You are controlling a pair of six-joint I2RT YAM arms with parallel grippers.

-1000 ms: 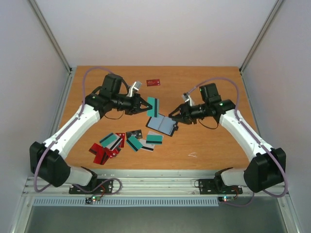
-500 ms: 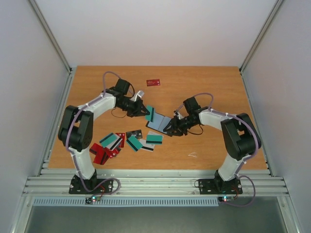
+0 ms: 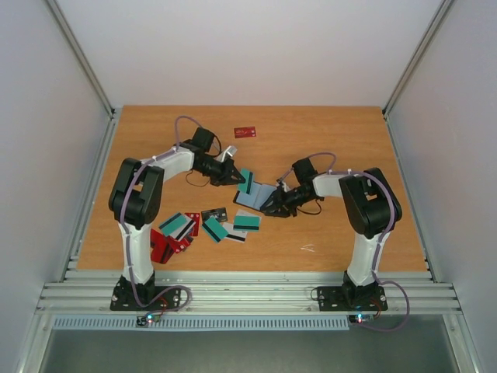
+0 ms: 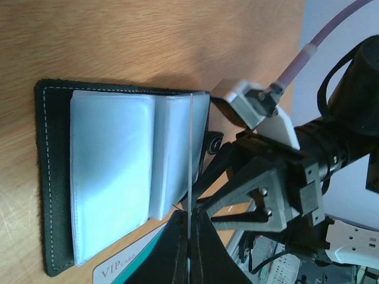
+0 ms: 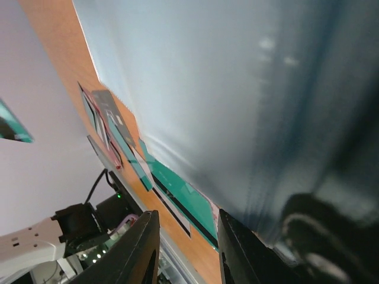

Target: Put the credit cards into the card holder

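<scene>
The card holder (image 3: 258, 199) lies open on the table, black outside (image 4: 46, 177) and pale grey-blue inside (image 5: 225, 89). My left gripper (image 3: 234, 176) is shut on a teal credit card (image 3: 247, 181), held on edge just above the holder's left side. In the left wrist view that card (image 4: 190, 148) shows as a thin line over the holder's right-hand sleeve, pinched at the fingertips (image 4: 190, 216). My right gripper (image 3: 273, 207) sits low at the holder's near right edge, jaws apart (image 5: 186, 216), with table and teal cards showing in the gap.
Loose credit cards lie near the holder: teal ones (image 3: 247, 223) (image 3: 215, 230), a black printed card (image 3: 215, 213) and a red, teal and black pile (image 3: 172, 235). A single red card (image 3: 246, 131) lies far back. A white-and-teal VIP card (image 4: 121, 265) lies beside the holder.
Both arms have drawn in and folded. The left gripper carried the teal card down, closer over the holder. The right gripper dropped to the holder's edge and its jaws narrowed.
</scene>
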